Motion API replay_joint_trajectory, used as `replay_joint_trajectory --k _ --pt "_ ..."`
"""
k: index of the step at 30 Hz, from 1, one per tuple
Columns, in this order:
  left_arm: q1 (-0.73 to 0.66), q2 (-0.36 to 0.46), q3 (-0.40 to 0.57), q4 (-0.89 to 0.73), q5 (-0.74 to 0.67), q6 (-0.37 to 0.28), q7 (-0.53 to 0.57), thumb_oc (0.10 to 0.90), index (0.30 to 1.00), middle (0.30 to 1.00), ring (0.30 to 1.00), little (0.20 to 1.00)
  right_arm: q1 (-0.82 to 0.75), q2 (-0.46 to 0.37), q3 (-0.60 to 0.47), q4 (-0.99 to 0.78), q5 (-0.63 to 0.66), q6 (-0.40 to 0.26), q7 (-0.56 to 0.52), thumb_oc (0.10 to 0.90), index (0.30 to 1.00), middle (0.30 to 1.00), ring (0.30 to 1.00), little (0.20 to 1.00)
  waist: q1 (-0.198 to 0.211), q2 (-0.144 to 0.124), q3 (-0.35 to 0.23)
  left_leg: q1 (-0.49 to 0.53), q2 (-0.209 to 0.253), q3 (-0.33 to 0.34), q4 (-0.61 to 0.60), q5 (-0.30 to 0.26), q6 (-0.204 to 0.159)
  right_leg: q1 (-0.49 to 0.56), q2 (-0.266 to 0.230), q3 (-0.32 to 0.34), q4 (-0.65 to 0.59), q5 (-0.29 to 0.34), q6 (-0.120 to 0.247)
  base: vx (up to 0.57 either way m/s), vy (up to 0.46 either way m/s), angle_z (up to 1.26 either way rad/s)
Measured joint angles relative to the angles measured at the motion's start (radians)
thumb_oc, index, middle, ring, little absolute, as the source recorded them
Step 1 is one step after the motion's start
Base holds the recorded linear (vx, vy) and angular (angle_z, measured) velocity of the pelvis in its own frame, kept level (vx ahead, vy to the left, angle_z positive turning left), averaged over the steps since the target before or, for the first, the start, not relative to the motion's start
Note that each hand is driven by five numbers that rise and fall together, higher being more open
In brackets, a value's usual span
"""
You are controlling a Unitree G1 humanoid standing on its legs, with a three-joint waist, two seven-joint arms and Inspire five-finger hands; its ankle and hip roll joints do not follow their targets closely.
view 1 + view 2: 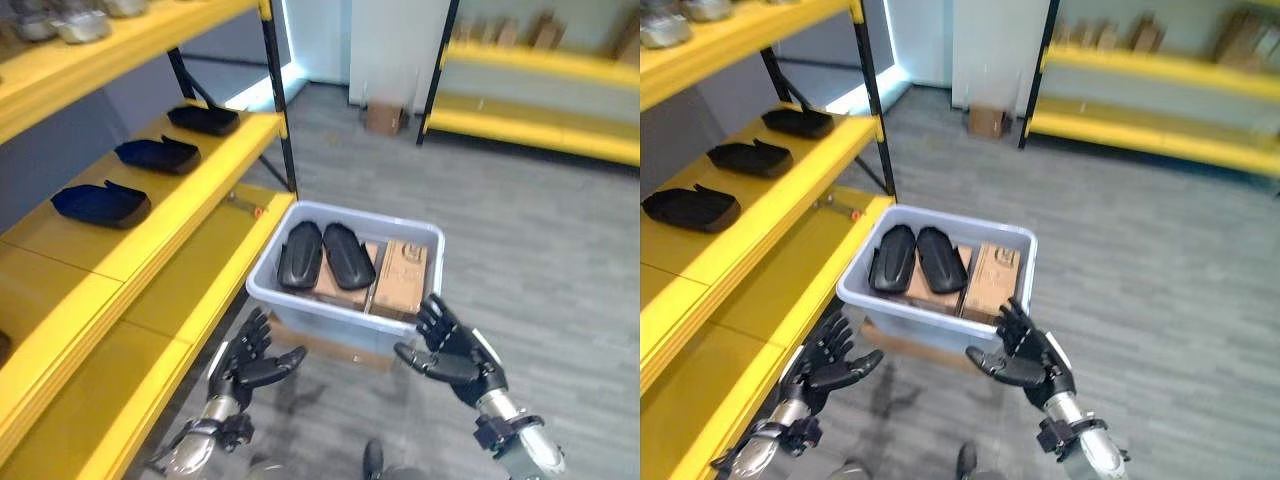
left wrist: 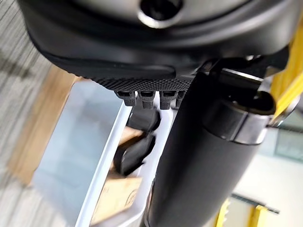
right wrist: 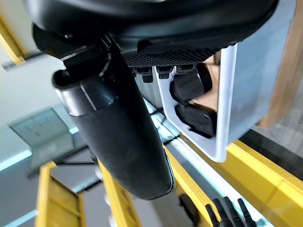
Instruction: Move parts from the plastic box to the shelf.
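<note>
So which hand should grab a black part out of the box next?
Probably the left hand: the two black parts lie on the box's left side, nearer it and the shelf. The right hand, also open, sits by the cardboard boxes.

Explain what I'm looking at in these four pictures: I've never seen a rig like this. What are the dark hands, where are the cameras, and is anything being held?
This is a humanoid robot with two dark hands. The two wide pictures come from cameras in its head, looking down. The two close pictures come from cameras on its wrists, so each is mostly its own hand seen from very near.

The left hand and right hand hover open at the near side of a pale plastic box, one at each end. Neither holds anything.

In the box lie two black parts on top of cardboard boxes. The box itself rests on something brown on the grey floor.

On the robot's left is a yellow shelf, with three similar black parts in a row.
</note>
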Motion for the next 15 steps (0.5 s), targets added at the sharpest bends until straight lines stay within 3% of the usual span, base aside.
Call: replay_joint_trajectory --k 3,5,8,11,13,15 --pt "-0.028 -0.009 0.006 0.022 0.0 -0.001 0.004 0.9 1.0 1.0 1.0 1.0 -0.005 0.008 0.012 0.028 -0.002 0.006 -0.003 0.9 1.0 1.0 1.0 1.0 0.009 -0.002 0.04 -0.014 0.001 -0.05 -0.052 0.004 -0.008 0.008 0.02 0.024 -0.02 0.025 -0.009 0.17 0.122 -0.33" --pt "-0.029 -0.01 0.013 0.035 0.0 -0.001 0.005 0.9 1.0 1.0 1.0 1.0 -0.006 0.018 0.007 0.041 -0.003 0.007 -0.008 0.9 1.0 1.0 1.0 1.0 0.003 0.005 0.06 0.003 -0.001 0.003 -0.049 0.005 -0.008 0.047 0.036 0.04 -0.07 0.011 0.019 0.18 0.178 -0.48" --pt "-0.017 -0.011 0.014 0.033 0.0 -0.001 0.018 0.9 1.0 1.0 1.0 1.0 0.002 0.018 0.006 0.042 -0.011 0.006 -0.011 0.9 1.0 1.0 1.0 1.0 0.012 0.03 0.069 0.089 0.003 -0.011 -0.044 -0.004 0.0 0.047 0.07 0.081 -0.062 0.023 0.034 0.21 0.228 -0.67" --pt "-0.046 -0.013 0.015 0.029 0.0 -0.001 0.023 0.9 1.0 1.0 1.0 1.0 0.012 0.025 0.006 0.038 -0.019 0.006 -0.013 0.9 1.0 1.0 1.0 1.0 0.006 0.044 0.078 0.108 -0.023 0.046 0.018 0.009 0.03 0.032 0.043 0.105 -0.04 0.017 0.044 0.17 0.194 -0.6" --pt "-0.056 0.006 0.026 0.012 -0.001 -0.002 0.024 0.9 1.0 1.0 1.0 1.0 0.021 0.045 0.027 0.039 -0.019 0.02 -0.013 0.9 1.0 1.0 1.0 1.0 0.006 0.021 0.079 0.108 -0.055 0.063 0.068 -0.013 0.063 0.031 -0.001 0.094 -0.022 0.014 0.058 0.11 0.162 -0.08" --pt "-0.058 0.013 0.037 -0.006 -0.001 -0.006 0.024 0.9 1.0 1.0 1.0 1.0 0.016 0.052 0.04 0.039 -0.019 0.023 -0.002 0.9 1.0 1.0 1.0 1.0 0.009 0.015 0.078 0.09 -0.082 0.08 0.132 -0.059 0.069 0.038 -0.032 0.109 -0.028 0.023 0.074 0.08 0.147 -0.09"
